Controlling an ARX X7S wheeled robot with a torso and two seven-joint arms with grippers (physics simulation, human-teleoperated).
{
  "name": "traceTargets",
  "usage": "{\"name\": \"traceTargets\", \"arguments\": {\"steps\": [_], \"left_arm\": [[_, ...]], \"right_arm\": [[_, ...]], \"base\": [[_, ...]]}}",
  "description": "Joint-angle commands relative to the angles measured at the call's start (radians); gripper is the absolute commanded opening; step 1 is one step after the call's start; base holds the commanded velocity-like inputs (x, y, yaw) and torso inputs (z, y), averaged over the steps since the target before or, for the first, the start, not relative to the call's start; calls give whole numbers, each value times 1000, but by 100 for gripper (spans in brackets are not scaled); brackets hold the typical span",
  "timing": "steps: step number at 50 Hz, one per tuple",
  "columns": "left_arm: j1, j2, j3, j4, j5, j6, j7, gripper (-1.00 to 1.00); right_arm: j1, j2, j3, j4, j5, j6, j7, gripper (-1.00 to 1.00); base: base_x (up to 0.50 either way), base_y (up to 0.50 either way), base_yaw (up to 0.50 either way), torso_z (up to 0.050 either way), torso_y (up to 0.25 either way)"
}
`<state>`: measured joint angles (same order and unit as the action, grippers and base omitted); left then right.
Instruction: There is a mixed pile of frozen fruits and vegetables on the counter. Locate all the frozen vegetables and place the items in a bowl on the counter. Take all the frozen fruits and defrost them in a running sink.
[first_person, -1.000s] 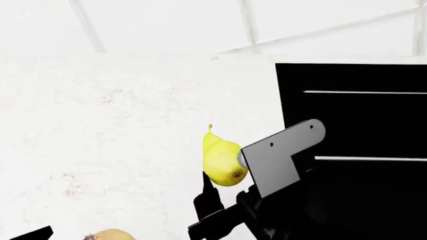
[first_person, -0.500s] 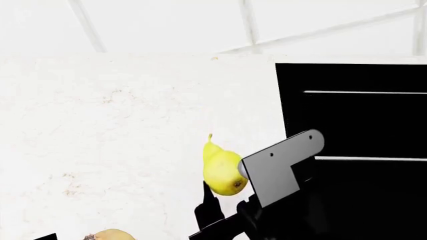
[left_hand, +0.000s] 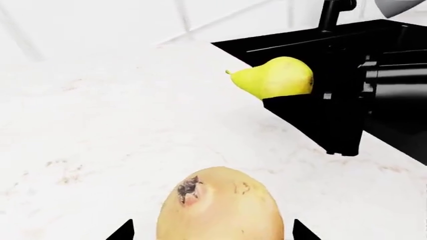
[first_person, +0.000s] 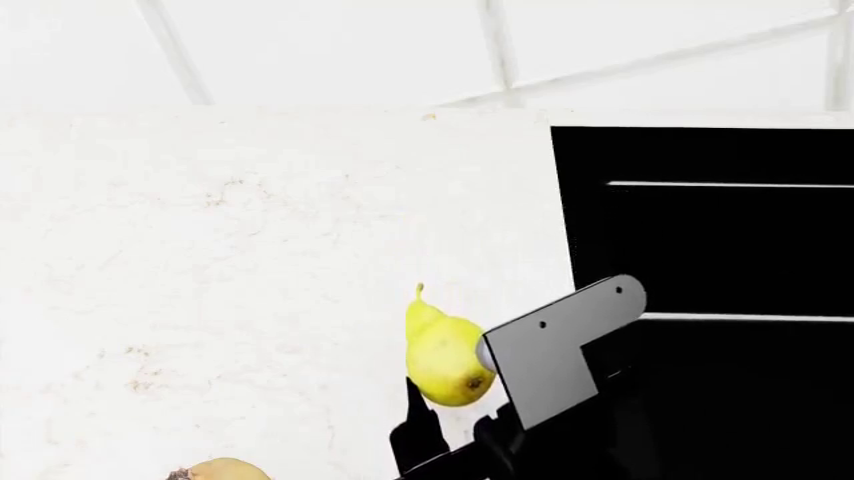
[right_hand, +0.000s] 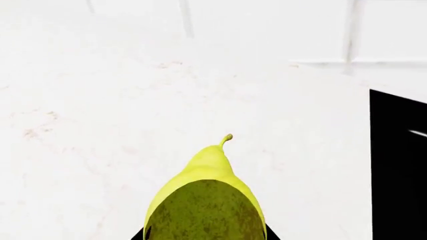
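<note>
Pear (first_person: 445, 362): yellow, thin stem pointing away from the robot, brown spot at its base; it was held clear above the counter (first_person: 240, 260), just beside the sink's near left edge.
Right gripper (first_person: 447, 425): closed on the pear; in the head view one dark finger (first_person: 416, 410) stood at the fruit's left and the grey wrist bracket (first_person: 561, 340) covered its right side. In the right wrist view the pear (right_hand: 205, 200) filled the space between the fingers.
Sink (first_person: 707, 260): glossy black basin to the right of the counter, with pale streaks of reflection; the black tap (left_hand: 333, 12) showed in the left wrist view.
Yellowish-tan fruit (left_hand: 220, 207): rounded, with a dark blemish, lying on the counter near the front edge; only its top showed in the head view (first_person: 220, 470).
Left gripper (left_hand: 210, 232): spread wide, its two dark fingertips either side of the tan fruit and not touching it.
Counter: white, faintly speckled.
</note>
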<state>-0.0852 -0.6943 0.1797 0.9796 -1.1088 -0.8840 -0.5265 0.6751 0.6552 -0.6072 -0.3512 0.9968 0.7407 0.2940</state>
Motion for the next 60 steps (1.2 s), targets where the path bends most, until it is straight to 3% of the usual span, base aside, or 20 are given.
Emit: {"name": "traceTargets", "arguments": {"steps": [1, 28, 29, 42, 60], "left_arm": [[-40, 9, 121, -51, 103, 46, 50, 100], [-94, 39, 188, -148, 163, 45, 100, 100], [-95, 38, 185, -138, 168, 48, 93, -100], [-129, 38, 135, -62, 81, 38, 19, -100], [-376, 44, 35, -33, -176, 0, -155, -100]], "right_arm": [[-6, 2, -2, 1, -21, -8, -23, -100], [-34, 1, -6, 4, -22, -31, -27, -100], [-37, 2, -5, 4, -22, -33, -27, -100], [-85, 31, 67, -64, 31, -76, 34, -100], [-184, 124, 238, -269, 116, -168, 218, -100]], "base": [[0, 0, 0, 0, 0], [0, 0, 0, 0, 0], [0, 0, 0, 0, 0], [0, 0, 0, 1, 1], [0, 0, 0, 0, 0]]}}
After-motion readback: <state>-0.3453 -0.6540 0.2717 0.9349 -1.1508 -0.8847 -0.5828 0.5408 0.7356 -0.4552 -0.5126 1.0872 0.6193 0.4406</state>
